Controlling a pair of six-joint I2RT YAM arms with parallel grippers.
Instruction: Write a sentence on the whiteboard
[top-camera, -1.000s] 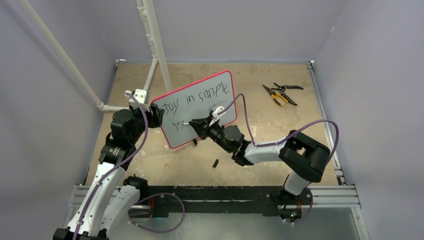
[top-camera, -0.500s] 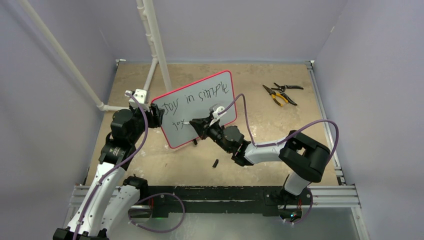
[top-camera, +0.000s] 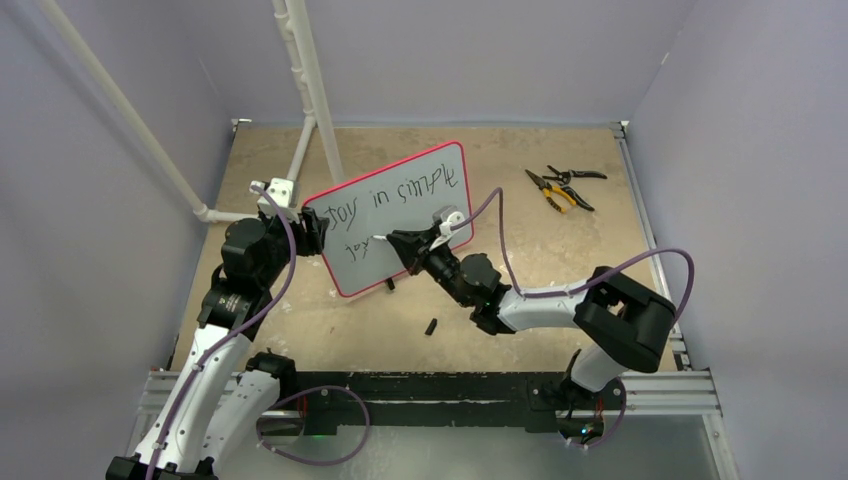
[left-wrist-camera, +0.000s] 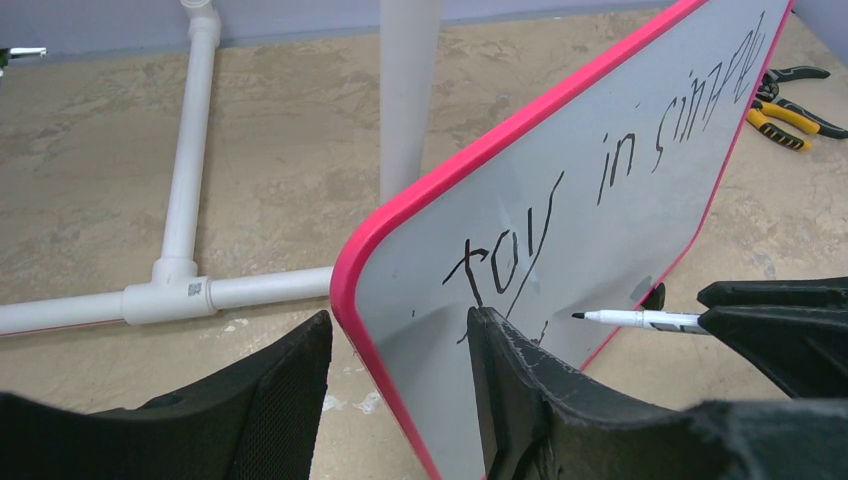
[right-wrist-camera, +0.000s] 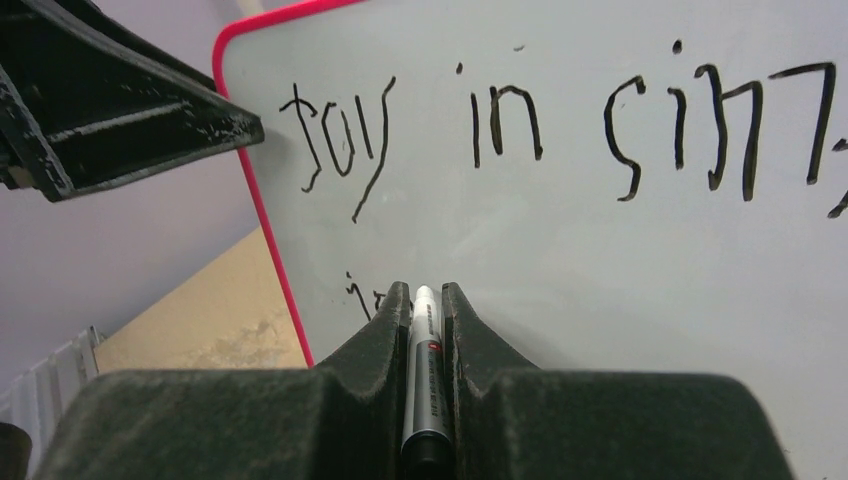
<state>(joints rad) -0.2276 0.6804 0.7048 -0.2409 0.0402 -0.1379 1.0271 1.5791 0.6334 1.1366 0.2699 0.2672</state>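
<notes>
The whiteboard (top-camera: 405, 222) stands tilted on the tan table, its red rim facing the arms. My left gripper (top-camera: 312, 232) is part open around its left edge, with the rim between the fingers in the left wrist view (left-wrist-camera: 398, 318). The sentence (top-camera: 400, 190) reads "Joy in simple" in black (right-wrist-camera: 500, 120), with a short second line (right-wrist-camera: 360, 295) below it. My right gripper (right-wrist-camera: 426, 292) is shut on a white marker (right-wrist-camera: 425, 370). The marker's tip (left-wrist-camera: 578, 316) hovers close to the board, just right of the second line.
Yellow-handled pliers and black cutters (top-camera: 562, 187) lie at the back right. A white pipe frame (top-camera: 310, 90) rises behind the board's left end. A small black cap-like piece (top-camera: 432, 325) lies on the table in front of the board.
The right arm has shifted a little right and up, carrying the marker tip off the end of the second line. The left gripper and the board have stayed still.
</notes>
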